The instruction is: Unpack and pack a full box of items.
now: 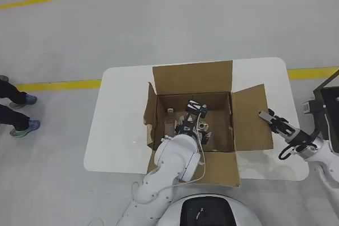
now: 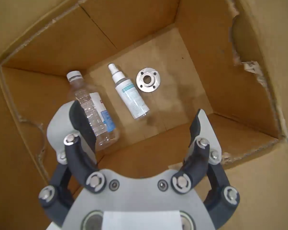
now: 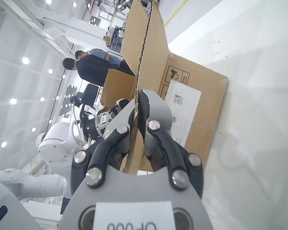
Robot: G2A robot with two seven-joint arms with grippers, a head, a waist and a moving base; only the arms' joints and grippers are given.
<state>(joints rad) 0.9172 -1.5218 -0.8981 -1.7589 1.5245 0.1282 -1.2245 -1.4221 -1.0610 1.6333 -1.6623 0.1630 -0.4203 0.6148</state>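
An open cardboard box (image 1: pixel 250 117) stands on the white table (image 1: pixel 118 113). On its floor lie a clear water bottle (image 2: pixel 92 111), a white spray bottle (image 2: pixel 128 92) and a round metal flange (image 2: pixel 148 79). My left gripper (image 2: pixel 139 118) hangs open inside the box above them, holding nothing; from above the left gripper (image 1: pixel 192 120) is over the box's middle. My right gripper (image 3: pixel 137 104) is shut on the edge of the box's right flap (image 3: pixel 144 48), and in the top view the right gripper (image 1: pixel 266 116) is at that flap's outer edge.
The box's other flaps stand open: far flap (image 1: pixel 192 76), near flap (image 1: pixel 220 168), torn left flap (image 1: pixel 151 110). Bare table lies to the left of the box. A dark stand (image 1: pixel 336 116) is beyond the table's right edge.
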